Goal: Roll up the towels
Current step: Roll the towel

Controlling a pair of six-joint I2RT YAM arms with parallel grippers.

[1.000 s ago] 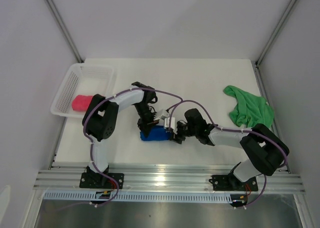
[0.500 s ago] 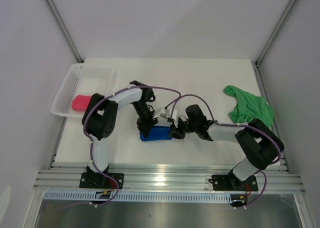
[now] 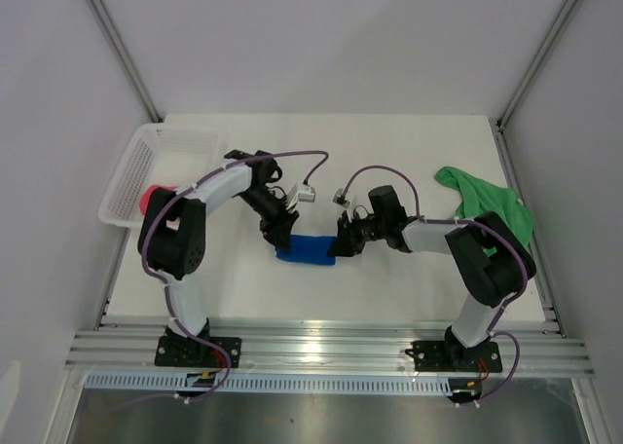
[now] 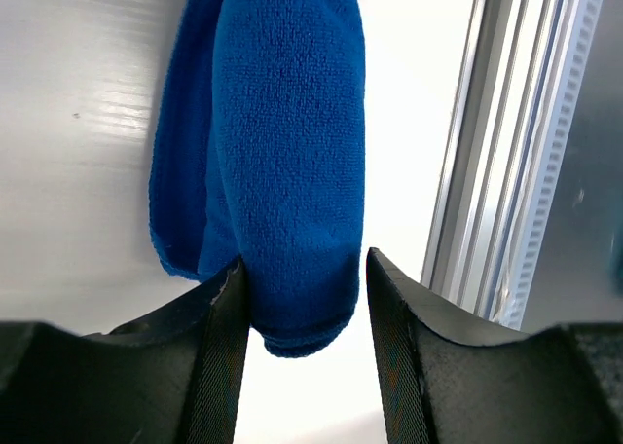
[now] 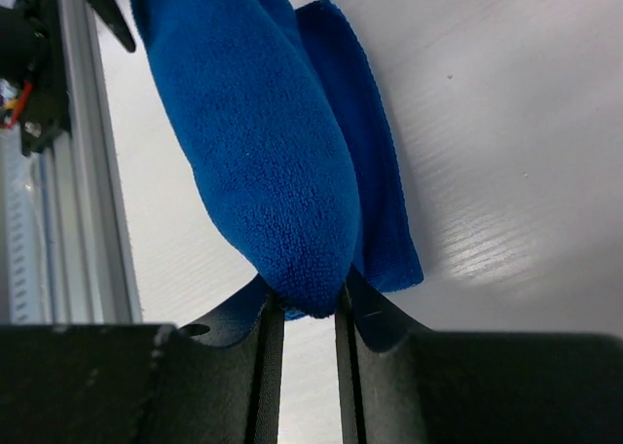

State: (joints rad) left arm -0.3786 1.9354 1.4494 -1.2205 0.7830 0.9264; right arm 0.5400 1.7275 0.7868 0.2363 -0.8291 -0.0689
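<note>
Left end effector [image 4: 304, 274] parted, right end effector [image 5: 308, 306] clamped.

My right hand [image 5: 310, 313] pinches the near end of the rolled blue towel [image 5: 258, 142], which extends toward 11 o'clock over the white tabletop [image 5: 506, 123].

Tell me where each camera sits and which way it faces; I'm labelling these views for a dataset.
Top external: above and behind the bases, looking down on the table; both arms show, left gripper and right gripper at opposite ends of the blue towel.
Left wrist: on that wrist, looking along its fingers, which flank one towel end.
Right wrist: likewise, its fingers pinching the other end.
Shared: all three show the blue towel; both wrist views catch the aluminium rail.
</note>
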